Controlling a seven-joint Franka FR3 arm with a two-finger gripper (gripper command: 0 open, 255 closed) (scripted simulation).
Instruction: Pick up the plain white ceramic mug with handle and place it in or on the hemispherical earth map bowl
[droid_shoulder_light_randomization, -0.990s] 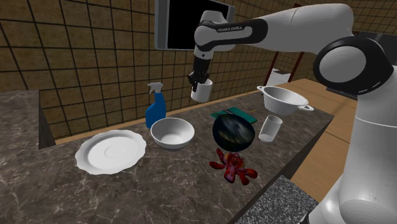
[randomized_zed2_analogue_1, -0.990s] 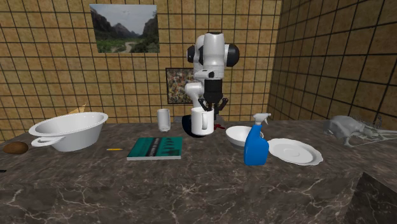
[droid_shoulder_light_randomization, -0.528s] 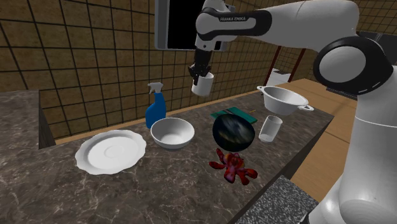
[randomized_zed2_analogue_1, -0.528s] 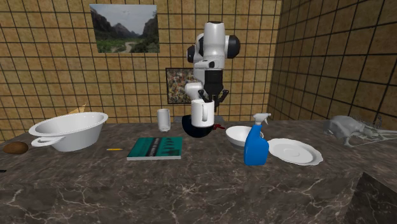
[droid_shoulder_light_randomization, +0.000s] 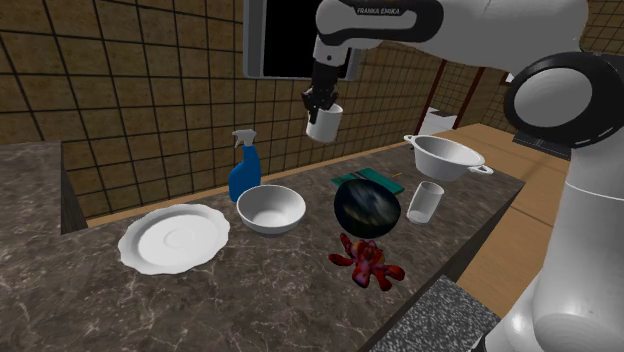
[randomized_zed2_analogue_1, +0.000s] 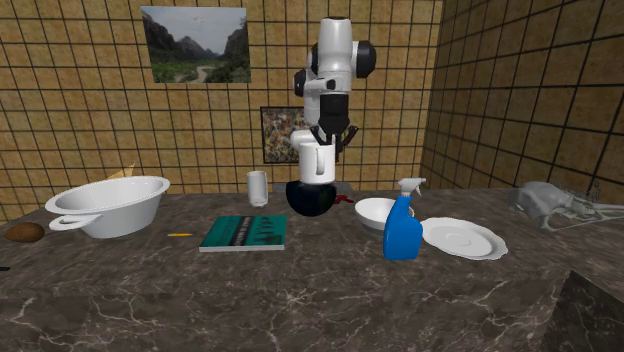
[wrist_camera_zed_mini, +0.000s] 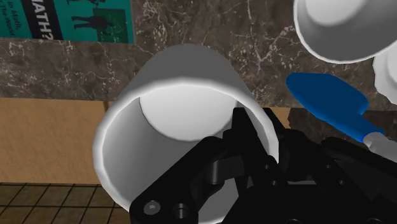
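One white mug (droid_shoulder_light_randomization: 324, 122). Two bowls: a dark globe bowl (droid_shoulder_light_randomization: 367, 208) and a white bowl (droid_shoulder_light_randomization: 271, 207). One handled basin (droid_shoulder_light_randomization: 446, 154), one plate (droid_shoulder_light_randomization: 173, 237), one spray bottle (droid_shoulder_light_randomization: 243, 172), one teal book (randomized_zed2_analogue_1: 243, 232), one tumbler (droid_shoulder_light_randomization: 424, 201), one red toy (droid_shoulder_light_randomization: 366, 261).

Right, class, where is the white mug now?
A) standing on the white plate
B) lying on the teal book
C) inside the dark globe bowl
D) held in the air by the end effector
D: the end effector grips the white mug by its rim, above the counter.
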